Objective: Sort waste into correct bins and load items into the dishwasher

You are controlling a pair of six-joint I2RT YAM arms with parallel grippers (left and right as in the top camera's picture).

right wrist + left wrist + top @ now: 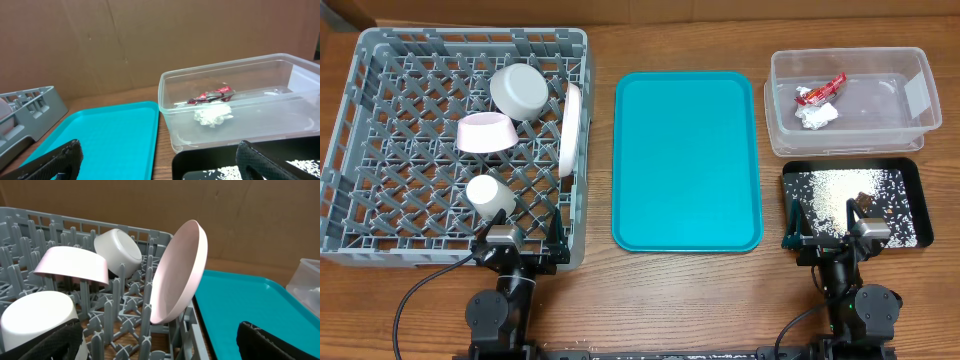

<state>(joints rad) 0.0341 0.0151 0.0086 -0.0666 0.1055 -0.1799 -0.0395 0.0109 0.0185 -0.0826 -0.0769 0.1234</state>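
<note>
The grey dishwasher rack (380, 150) holds a greyish bowl (523, 90), a pinkish bowl (486, 133) upside down, a white plate (570, 130) standing on edge and a white cup (490, 196). My left gripper (517, 245) hangs open at the rack's near edge, in front of the cup (35, 315) and the plate (180, 270). The clear tub (910, 130) contains the red wrapper (820, 92) and the paper wad (817, 116). White grains (840, 200) cover the black tray (910, 175). My right gripper (825, 240) is open and empty over that tray's near edge.
A flat teal tray (687, 160) lies bare between the rack and the bins. A brown cardboard wall stands behind the table in both wrist views. Bare wood shows along the front edge between the two arms.
</note>
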